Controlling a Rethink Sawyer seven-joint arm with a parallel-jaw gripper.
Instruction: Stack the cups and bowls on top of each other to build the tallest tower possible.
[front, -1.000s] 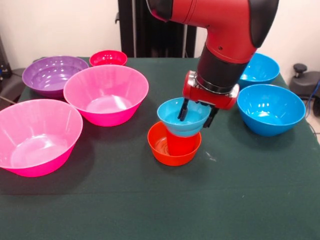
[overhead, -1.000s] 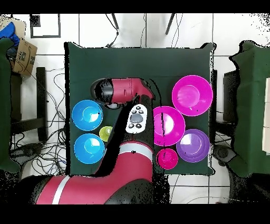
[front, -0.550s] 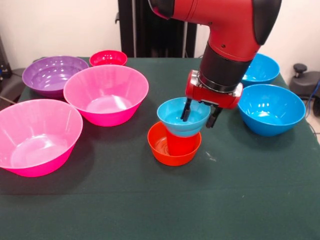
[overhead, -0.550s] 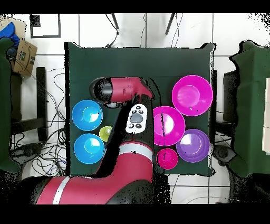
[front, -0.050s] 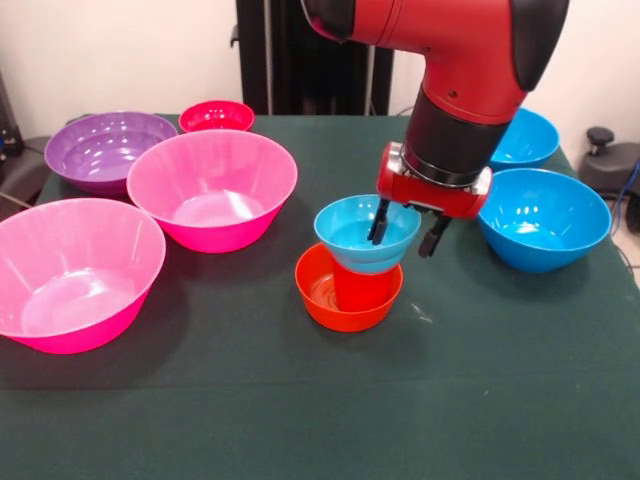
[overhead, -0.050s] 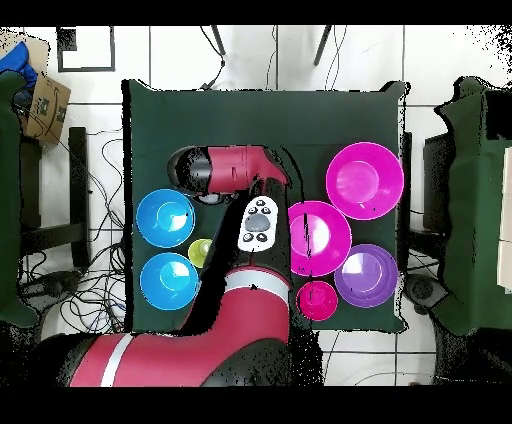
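The tower stands mid-table: a small orange bowl (front, -0.050s: 322, 298) holds an upside-down red cup (front, -0.050s: 362, 289), and a small light-blue bowl (front, -0.050s: 355, 233) sits on that cup. My gripper (front, -0.050s: 406, 231) hangs at the light-blue bowl's right rim and is open. One of its fingers (front, -0.050s: 378, 222) is inside the bowl and the other is outside the rim, clear of the wall. The yellow cup (overhead, -0.050s: 200, 252) shows between the two large blue bowls (overhead, -0.050s: 165, 217) (overhead, -0.050s: 168, 281). In the overhead view the arm (overhead, -0.050s: 235, 170) hides the tower and the gripper.
Two large blue bowls (front, -0.050s: 541, 217) (front, -0.050s: 523, 138) stand right of the tower. Two large pink bowls (front, -0.050s: 75, 272) (front, -0.050s: 212, 185), a purple bowl (front, -0.050s: 105, 150) and a small red bowl (front, -0.050s: 216, 115) fill the left half. The dark green cloth (front, -0.050s: 330, 410) covers the table.
My gripper has drifted a little to the right along the light-blue bowl's rim. The bowl and the rest of the tower have stayed still.
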